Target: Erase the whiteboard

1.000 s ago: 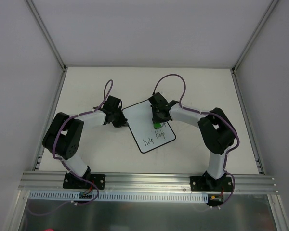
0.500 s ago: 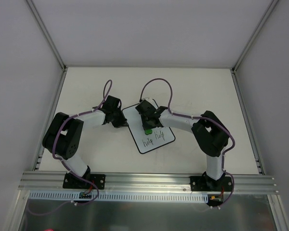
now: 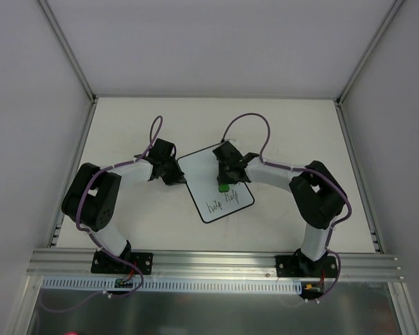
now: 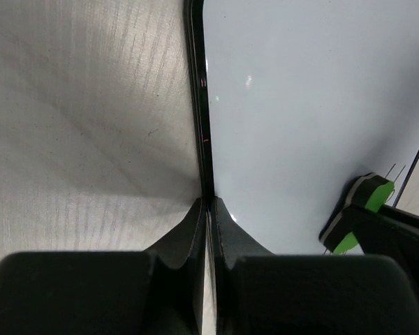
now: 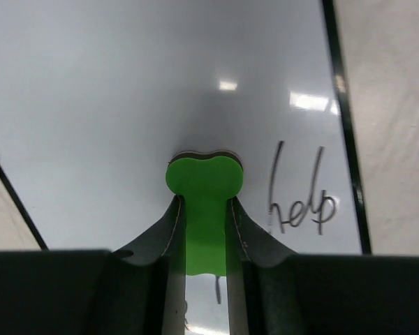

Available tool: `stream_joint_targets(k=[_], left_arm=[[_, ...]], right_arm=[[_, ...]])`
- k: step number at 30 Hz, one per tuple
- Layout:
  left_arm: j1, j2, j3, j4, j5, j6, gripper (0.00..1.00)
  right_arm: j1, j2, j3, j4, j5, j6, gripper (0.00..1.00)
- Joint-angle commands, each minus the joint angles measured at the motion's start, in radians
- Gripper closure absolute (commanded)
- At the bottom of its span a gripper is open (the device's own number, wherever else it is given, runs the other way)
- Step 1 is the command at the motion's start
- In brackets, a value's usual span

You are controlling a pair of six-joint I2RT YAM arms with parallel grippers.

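Note:
The whiteboard (image 3: 211,178) lies tilted on the table centre, with "help help" written along its near edge (image 3: 221,203). My left gripper (image 3: 178,178) is shut on the board's left black edge (image 4: 199,105). My right gripper (image 3: 224,183) is shut on the green bone-shaped eraser (image 5: 204,188), pressing it onto the board's white face (image 5: 126,84). One "help" (image 5: 299,199) shows just right of the eraser. The eraser also shows in the left wrist view (image 4: 359,209) at the lower right.
The table surface (image 3: 126,125) is beige, with white walls around it and a metal rail (image 3: 209,262) along the near edge. Purple cables loop above both wrists (image 3: 248,118).
My right gripper with the eraser swung left across the board, then came back right to the middle. The left gripper and the board stayed put. The writing is unchanged.

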Motion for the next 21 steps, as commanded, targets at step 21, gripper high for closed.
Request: stream_joint_targets(k=[21], left_arm=[[0.012, 0.072, -0.067, -0.205, -0.076, 0.069, 1.00]], right_arm=[[-0.074, 0.129, 0.136, -0.122, 0.083, -0.160, 1.00]])
